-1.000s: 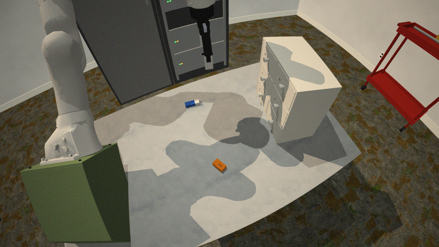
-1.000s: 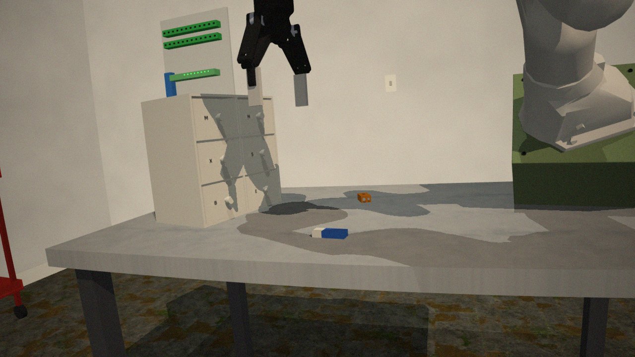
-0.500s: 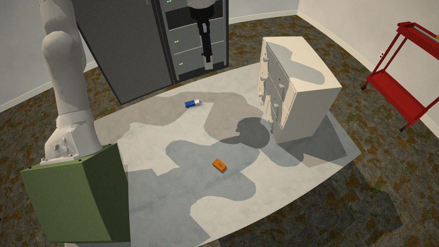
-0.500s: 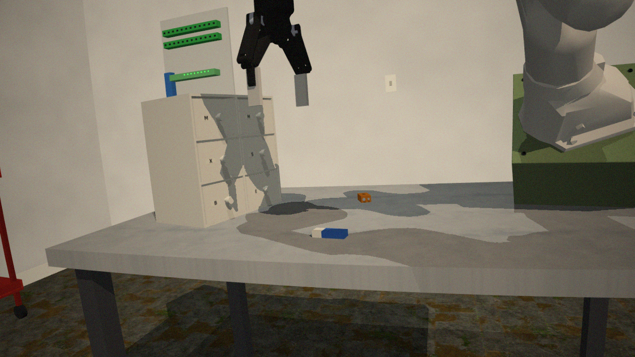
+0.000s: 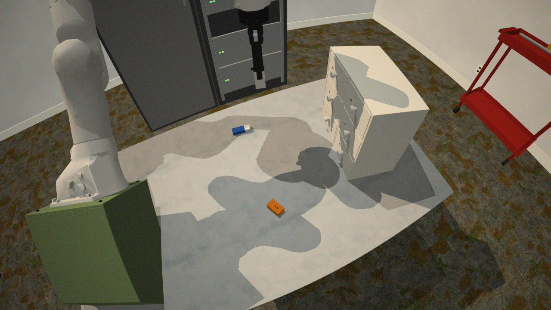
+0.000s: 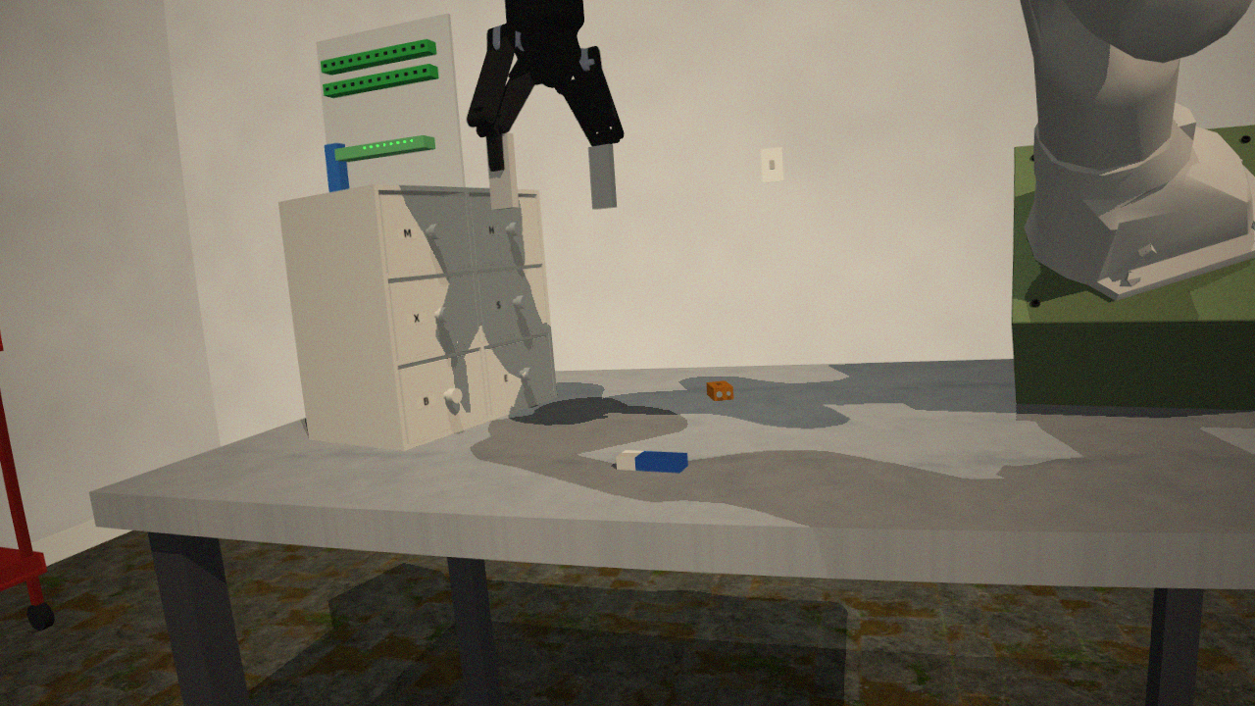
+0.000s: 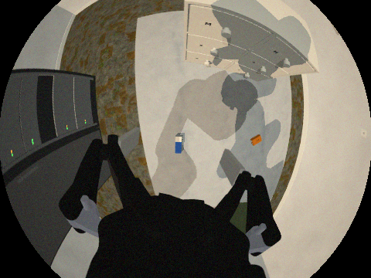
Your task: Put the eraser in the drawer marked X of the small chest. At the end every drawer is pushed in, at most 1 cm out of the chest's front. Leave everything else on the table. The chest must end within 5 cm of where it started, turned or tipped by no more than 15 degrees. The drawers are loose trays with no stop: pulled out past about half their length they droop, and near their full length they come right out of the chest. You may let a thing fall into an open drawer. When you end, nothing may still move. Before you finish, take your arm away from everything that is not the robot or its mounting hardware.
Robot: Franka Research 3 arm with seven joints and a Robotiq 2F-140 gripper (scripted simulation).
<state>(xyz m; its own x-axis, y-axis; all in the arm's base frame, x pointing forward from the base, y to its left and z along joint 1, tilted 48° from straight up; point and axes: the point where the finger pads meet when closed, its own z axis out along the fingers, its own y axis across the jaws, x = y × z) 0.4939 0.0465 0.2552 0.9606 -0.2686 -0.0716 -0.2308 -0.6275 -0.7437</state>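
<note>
Uneven, hard light; overlapping grey shadows cross the table (image 5: 346, 231) and chest (image 6: 337, 307). The wrist view bends strongly at its edges.

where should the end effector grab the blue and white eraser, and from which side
Take the eraser across its two long sides, near the middle of its length, coming straight down from above. It lies flat on the table as a low, narrow bar, with nothing close beside it, so the long sides look free for the fingers. The end effector hangs open and empty, high in front of the chest.
</note>
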